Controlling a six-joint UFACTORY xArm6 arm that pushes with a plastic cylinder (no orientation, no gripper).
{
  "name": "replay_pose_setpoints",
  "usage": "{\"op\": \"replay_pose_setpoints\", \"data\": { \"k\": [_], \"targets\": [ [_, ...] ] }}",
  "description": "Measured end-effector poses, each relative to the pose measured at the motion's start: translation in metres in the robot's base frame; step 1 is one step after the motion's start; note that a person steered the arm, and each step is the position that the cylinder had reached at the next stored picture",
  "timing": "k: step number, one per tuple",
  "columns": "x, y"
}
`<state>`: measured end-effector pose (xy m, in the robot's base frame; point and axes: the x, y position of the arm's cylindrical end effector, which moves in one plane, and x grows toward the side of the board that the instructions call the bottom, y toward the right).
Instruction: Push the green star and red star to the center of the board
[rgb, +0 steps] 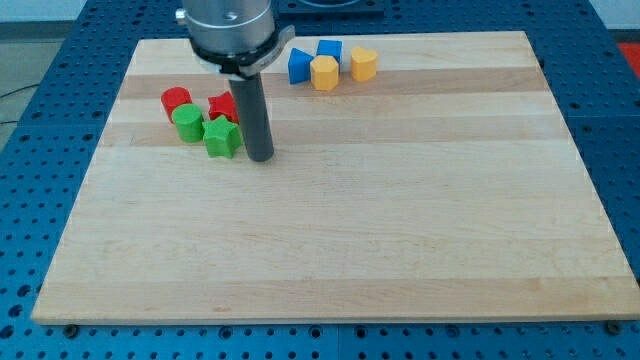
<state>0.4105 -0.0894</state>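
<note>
The green star (222, 137) lies at the view's upper left of the wooden board (400, 230). The red star (222, 106) sits just above it, touching it. My tip (261, 157) rests on the board just right of the green star, very close to its right edge or touching it. The rod's upper part partly hides the red star's right side.
A red cylinder (176, 100) and a green cylinder (187, 123) sit left of the stars, only the green one touching the green star. Near the top edge stand a blue block (299, 66), a blue cube (329, 50), a yellow hexagon (324, 73) and a yellow block (364, 64).
</note>
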Motion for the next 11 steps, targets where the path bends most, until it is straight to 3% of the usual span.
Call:
{"op": "replay_pose_setpoints", "data": {
  "k": [1, 6, 8, 9, 10, 11],
  "targets": [
    [-0.038, 0.003],
    [-0.075, -0.011],
    [-0.095, -0.08],
    [-0.1, -0.076],
    [-0.114, -0.156],
    [-0.098, -0.175]
  ]
}}
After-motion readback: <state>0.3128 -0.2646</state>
